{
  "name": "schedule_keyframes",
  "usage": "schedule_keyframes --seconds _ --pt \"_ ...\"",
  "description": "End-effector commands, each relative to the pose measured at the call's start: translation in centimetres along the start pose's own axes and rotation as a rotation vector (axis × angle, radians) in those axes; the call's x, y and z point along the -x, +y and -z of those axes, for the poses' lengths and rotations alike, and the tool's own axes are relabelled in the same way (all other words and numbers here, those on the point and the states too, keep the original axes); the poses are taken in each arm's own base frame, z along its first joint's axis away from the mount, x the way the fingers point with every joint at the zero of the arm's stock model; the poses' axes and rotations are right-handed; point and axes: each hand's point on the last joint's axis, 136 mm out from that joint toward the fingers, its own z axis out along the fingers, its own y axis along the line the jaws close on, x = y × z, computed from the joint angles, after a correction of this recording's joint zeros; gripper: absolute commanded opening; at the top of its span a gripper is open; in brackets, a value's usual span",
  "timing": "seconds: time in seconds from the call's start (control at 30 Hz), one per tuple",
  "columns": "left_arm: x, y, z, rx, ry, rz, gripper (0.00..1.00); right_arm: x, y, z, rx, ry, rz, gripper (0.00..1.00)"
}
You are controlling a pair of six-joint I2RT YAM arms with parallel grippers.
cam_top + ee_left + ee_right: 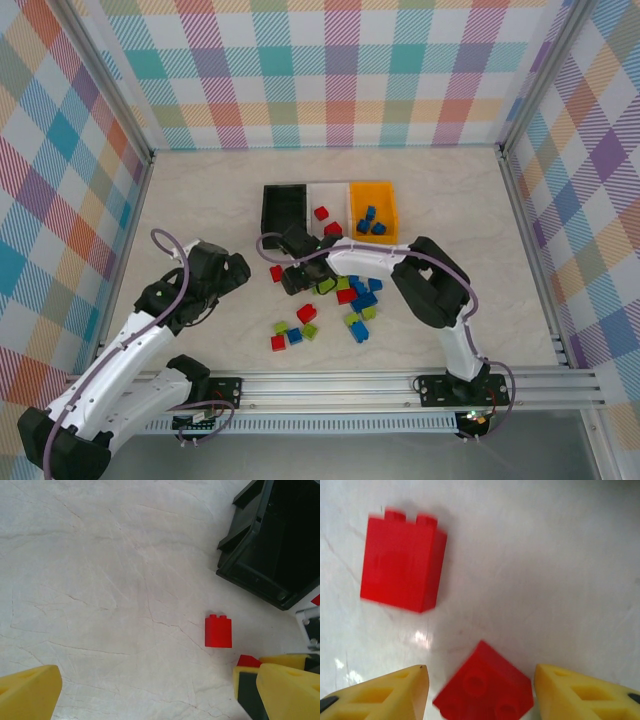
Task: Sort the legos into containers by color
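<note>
The right gripper (480, 669) is set open about a skewed red brick (485, 686); its fingers (385, 692) should be squared to the brick's flat sides before being closed.

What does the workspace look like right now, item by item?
Surface: pale veined table.
Job's things: black bin looks empty; white bin holds red bricks; orange bin holds blue bricks; mixed loose bricks lie in front.
Clutter: nothing seen.
Grippers: left gripper open over bare table; right gripper open, straddling a red brick.
Cables: purple cables loop along both arms.
Surroundings: plaid walls, metal frame.
</note>
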Motion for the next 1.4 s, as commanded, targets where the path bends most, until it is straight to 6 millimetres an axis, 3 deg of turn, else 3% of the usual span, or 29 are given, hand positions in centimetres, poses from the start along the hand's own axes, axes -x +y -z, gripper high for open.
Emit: schedule_keyframes --seconds 0.0,0.27,0.53,0.7,0.87,0.97,1.07,1.17,1.37 --pt "-0.1 0.4 -0.1 0.008 0.012 -0.008 1.0 -1.9 0.2 0.2 -0.019 0.052 0.014 0.58" --pt "-0.5 0.3 -0.6 0.012 0.034 -0.008 1.0 -1.1 0.0 -0.4 -0.071 0.038 0.033 0.58" --pt "-0.8 0.3 -1.0 0.015 0.05 -0.005 1.0 -0.7 0.1 -0.1 -0.078 0.005 0.041 0.43" --pt "-0.9 0.0 -1.2 0.007 0.059 -0.005 1.0 0.8 0.6 2.2 -0.051 -0.081 0.036 0.37" --pt "-0.8 -0.6 -1.1 -0.015 0.065 -0.018 1.0 2.3 0.3 6.6 -0.041 -0.184 0.015 0.36" --pt "-0.9 -0.8 -1.3 -0.016 0.075 -0.026 1.0 3.6 -1.5 9.5 -0.047 -0.25 -0.032 0.36" --pt "-1.1 -1.1 -1.6 -0.026 0.084 -0.025 1.0 5.6 -4.6 11.3 -0.071 -0.291 -0.107 0.35" --pt "-1.2 -1.3 -1.8 -0.03 0.088 -0.026 1.0 7.8 -7.6 11.4 -0.096 -0.303 -0.173 0.35" --pt "-1.4 -1.4 -2.2 -0.019 0.108 -0.04 1.0 12.1 -12.2 9.1 -0.141 -0.274 -0.249 0.36"
